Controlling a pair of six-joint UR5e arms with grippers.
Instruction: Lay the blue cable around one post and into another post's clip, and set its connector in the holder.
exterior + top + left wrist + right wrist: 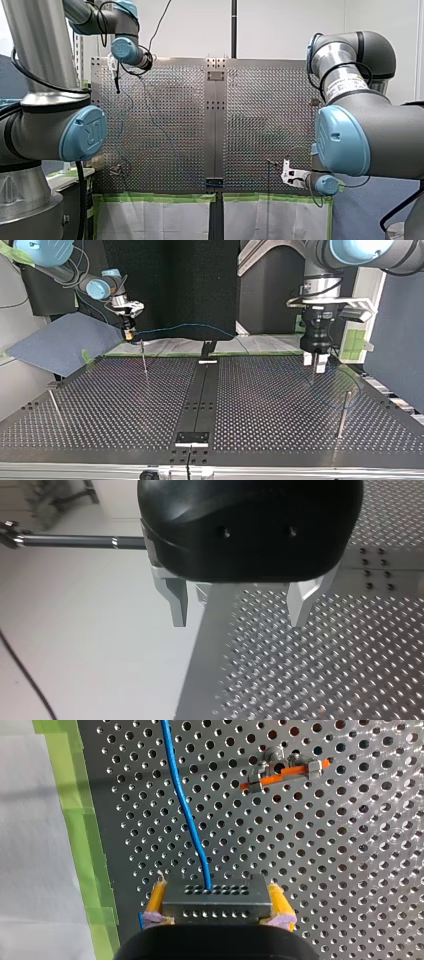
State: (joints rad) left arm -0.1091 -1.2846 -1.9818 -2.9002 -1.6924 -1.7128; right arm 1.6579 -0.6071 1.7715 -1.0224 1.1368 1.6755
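Over the perforated table (350,870), near its edge of green tape (82,830), my right gripper (216,889) pinches the grey connector (215,906) between yellow-padded fingers (156,899), the blue cable (184,810) running ahead from it. My left gripper (239,622) hangs above the table, fingers spread.

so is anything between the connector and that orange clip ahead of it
Nothing visible: only bare table lies between the connector in my right tool and the orange clip; the cable runs beside that path.

My right gripper (129,333), at left, gripped a thin blue cable (165,330) above the perforated metal table (280,405). My left gripper (315,361) hung with fingers apart beyond a slim metal post (343,412).
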